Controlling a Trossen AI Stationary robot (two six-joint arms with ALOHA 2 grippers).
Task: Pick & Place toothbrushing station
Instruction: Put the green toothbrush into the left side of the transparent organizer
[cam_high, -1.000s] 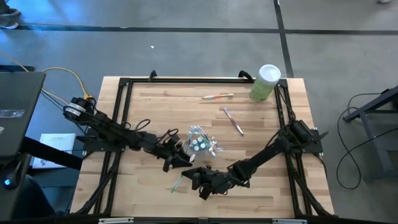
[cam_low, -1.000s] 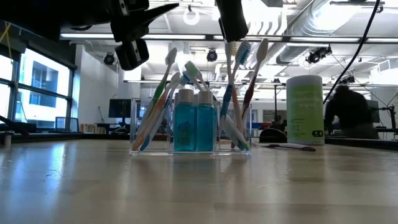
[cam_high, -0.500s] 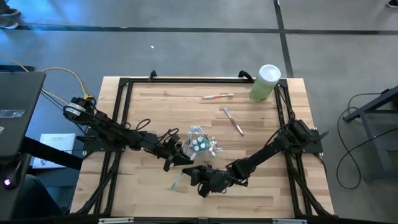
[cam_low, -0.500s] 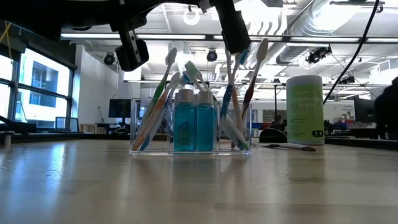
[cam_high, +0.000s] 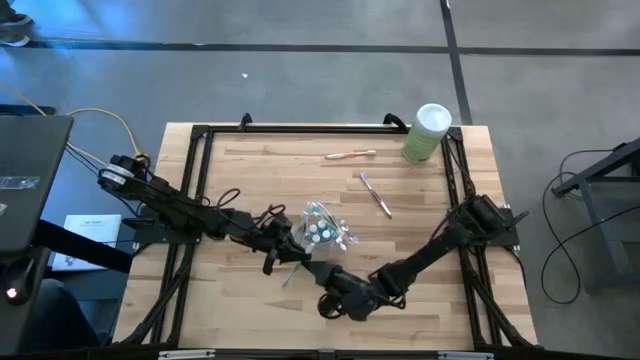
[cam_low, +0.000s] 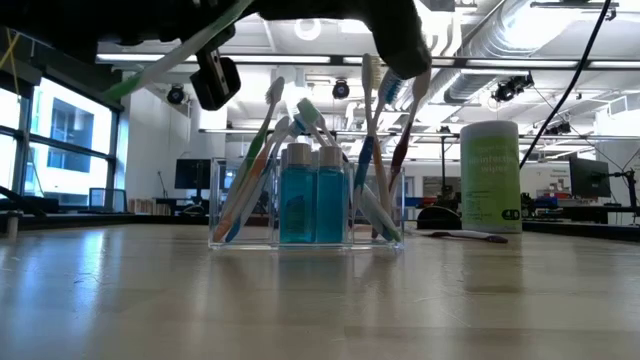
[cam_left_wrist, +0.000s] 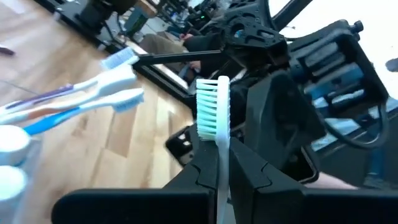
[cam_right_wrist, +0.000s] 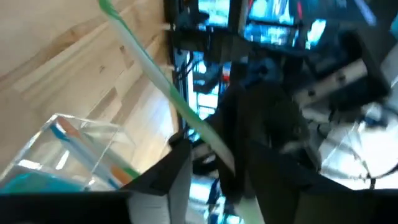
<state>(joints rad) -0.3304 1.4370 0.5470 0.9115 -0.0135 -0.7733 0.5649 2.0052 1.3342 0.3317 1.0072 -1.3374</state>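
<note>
Left gripper (cam_high: 293, 263) clenched on a green toothbrush (cam_high: 291, 273), bristles up in the left wrist view, beside the clear cup (cam_high: 320, 230) at mid-bench (cam_high: 250, 180); probably a handover for dropping it in among the brushes and blue tubes (cam_low: 313, 205). Right gripper (cam_high: 330, 300) just below, backed off; fingers partly spread, grasping nothing, as far as can be told. Two more toothbrushes (cam_high: 375, 193) loose farther back, awaiting pickup. Green canister (cam_high: 425, 133) at the back corner; label printing too small to read.
</note>
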